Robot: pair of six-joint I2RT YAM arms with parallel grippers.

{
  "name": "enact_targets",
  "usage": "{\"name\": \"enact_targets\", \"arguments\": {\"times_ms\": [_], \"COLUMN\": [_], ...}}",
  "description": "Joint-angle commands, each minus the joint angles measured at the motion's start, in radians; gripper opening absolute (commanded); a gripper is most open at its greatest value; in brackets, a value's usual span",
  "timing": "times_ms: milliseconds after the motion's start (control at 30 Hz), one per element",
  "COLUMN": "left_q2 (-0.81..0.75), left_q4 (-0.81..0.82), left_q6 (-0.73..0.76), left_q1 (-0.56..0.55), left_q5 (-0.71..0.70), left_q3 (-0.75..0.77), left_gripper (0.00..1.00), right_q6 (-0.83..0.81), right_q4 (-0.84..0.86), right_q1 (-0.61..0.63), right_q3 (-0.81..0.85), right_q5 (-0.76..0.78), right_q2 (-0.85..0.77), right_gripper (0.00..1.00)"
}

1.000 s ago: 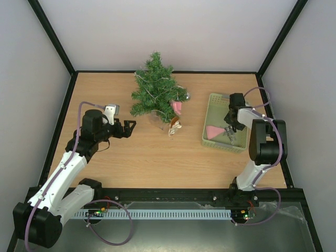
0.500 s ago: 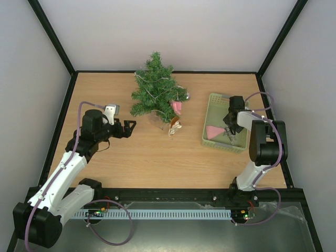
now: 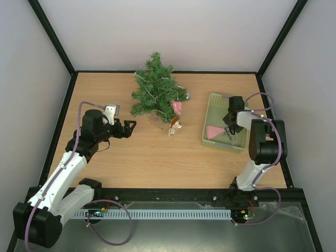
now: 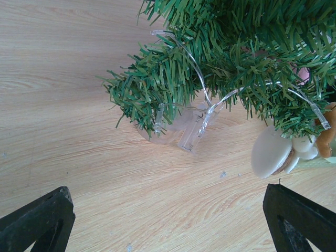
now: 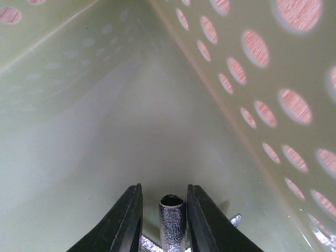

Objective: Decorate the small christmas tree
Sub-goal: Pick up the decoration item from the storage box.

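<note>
On the table [image 3: 147, 157], the small christmas tree [image 3: 156, 89] stands upright at the back middle; the green basket [image 3: 206, 126] sits to its right. My left gripper [image 3: 130, 127] hangs wide open near the tree, clear of it; my right gripper [image 5: 164, 188] is down in the basket, fingers close on either side of a silver stem [image 5: 171, 220]; I cannot tell whether they pinch it.

Top external view: set high behind the arm bases, facing down across the table [image 3: 147, 163] to the small christmas tree [image 3: 156, 92] at far centre.

Left wrist view: close on the tree's lower branches, from its left.

Right wrist view: right of the tree, inside the basket [image 5: 79, 105], hard against its wall.

The overhead view shares both areas.
</note>
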Motion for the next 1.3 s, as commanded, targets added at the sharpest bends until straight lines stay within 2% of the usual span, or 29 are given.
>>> {"name": "enact_targets", "arguments": {"times_ms": [0, 300, 400, 633, 833, 967, 1267], "left_q2": [-0.006, -0.007, -0.007, -0.026, -0.094, -0.143, -0.170], "left_q4": [0.002, -0.017, -0.021, -0.029, -0.037, -0.013, -0.010], "left_q6": [0.006, -0.013, -0.030, -0.022, -0.055, -0.068, 0.004], "left_q1": [0.004, 0.005, 0.004, 0.005, 0.005, 0.004, -0.009], "left_q5": [0.003, -0.079, -0.116, -0.089, -0.059, -0.012, 0.145], "left_q3": [0.007, 0.018, 0.025, 0.051, 0.087, 0.092, 0.186], "left_gripper": [0.99, 0.99, 0.99, 0.99, 0.99, 0.97, 0.87], "right_q6": [0.007, -0.028, -0.051, -0.102, -0.102, -0.132, -0.153], "right_q4": [0.013, 0.008, -0.005, -0.022, 0.022, 0.100, -0.091], "right_q1": [0.003, 0.003, 0.004, 0.013, 0.043, 0.058, 0.198], "right_q3": [-0.008, 0.004, 0.027, 0.076, 0.045, -0.008, 0.127], "right_q5": [0.038, 0.048, 0.057, 0.074, 0.141, 0.074, -0.117], "right_q2": [0.027, -0.007, -0.050, -0.187, -0.333, -0.417, -0.553], "right_gripper": [0.23, 0.08, 0.07, 0.07, 0.07, 0.07, 0.07]}}
